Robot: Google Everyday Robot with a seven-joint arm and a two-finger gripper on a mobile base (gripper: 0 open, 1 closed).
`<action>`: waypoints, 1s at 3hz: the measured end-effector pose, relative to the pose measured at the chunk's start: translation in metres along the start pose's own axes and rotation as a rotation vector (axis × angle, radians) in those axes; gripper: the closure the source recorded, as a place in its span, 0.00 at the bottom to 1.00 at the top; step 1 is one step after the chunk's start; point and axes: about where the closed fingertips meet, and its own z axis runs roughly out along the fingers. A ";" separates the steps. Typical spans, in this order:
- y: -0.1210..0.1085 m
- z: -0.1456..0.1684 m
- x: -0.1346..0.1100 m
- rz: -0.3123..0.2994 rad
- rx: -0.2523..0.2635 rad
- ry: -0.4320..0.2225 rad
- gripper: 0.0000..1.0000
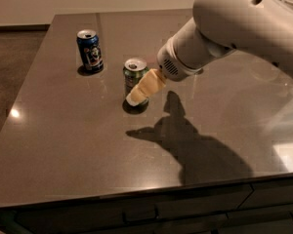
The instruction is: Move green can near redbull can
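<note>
The green can (132, 77) stands upright on the dark table (63, 145), left of centre, its silver top showing. My gripper (138, 95) reaches down from the upper right on the big white arm (234, 28). Its cream tip lies over the front right side of the green can, low on its body. I cannot tell whether it is touching the can. The redbull can is hidden, with the arm covering the back right of the table.
A dark blue can (90, 50) stands upright at the back left, apart from the green can. The arm's shadow (195, 150) falls across the table's front right. The table's front edge runs along the bottom and its left edge meets brown floor.
</note>
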 end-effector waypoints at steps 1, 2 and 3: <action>0.008 0.010 -0.010 0.037 -0.025 -0.044 0.00; 0.015 0.020 -0.020 0.060 -0.048 -0.095 0.00; 0.018 0.026 -0.028 0.073 -0.056 -0.126 0.18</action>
